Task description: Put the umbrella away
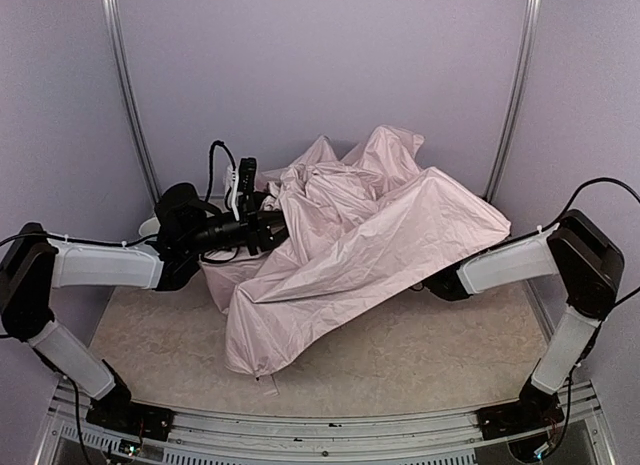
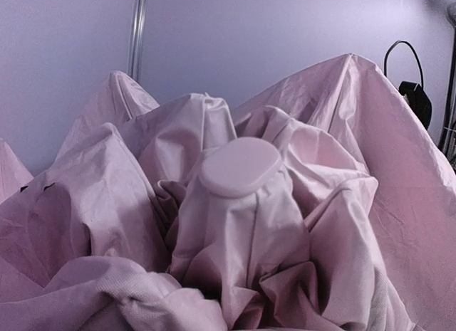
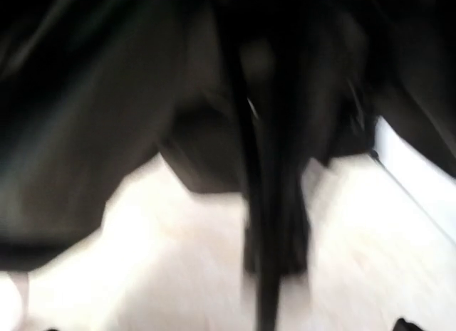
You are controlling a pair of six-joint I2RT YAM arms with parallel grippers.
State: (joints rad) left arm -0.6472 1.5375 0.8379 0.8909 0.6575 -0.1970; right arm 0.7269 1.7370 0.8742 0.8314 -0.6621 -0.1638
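- the umbrella (image 1: 370, 235) is held up as a crumpled heap above the middle of the bench (image 1: 400, 365), pale pink canopy outward, sagging down toward the near left.
- the left arm (image 1: 105, 265) reaches in from the left, and the left fingers (image 1: 272, 231) sit at the canopy's left edge, right against the folds.
- whether the left fingers are spread or pinching cloth i cannot tell: they are too small in the top view, and the left wrist view does not show them.
- the left wrist view looks onto bunched pink folds gathered around a round pale pink cap (image 2: 240, 166) that stands up in the centre.
- the right arm (image 1: 500, 265) goes in from the right under the canopy's edge, so the right fingers are covered by cloth in the top view.
- the right wrist view is dark and blurred: black lining (image 3: 85, 132) overhead, a thin dark shaft (image 3: 269, 203) running down the middle, pale bench below.
- the right fingers are fully open.
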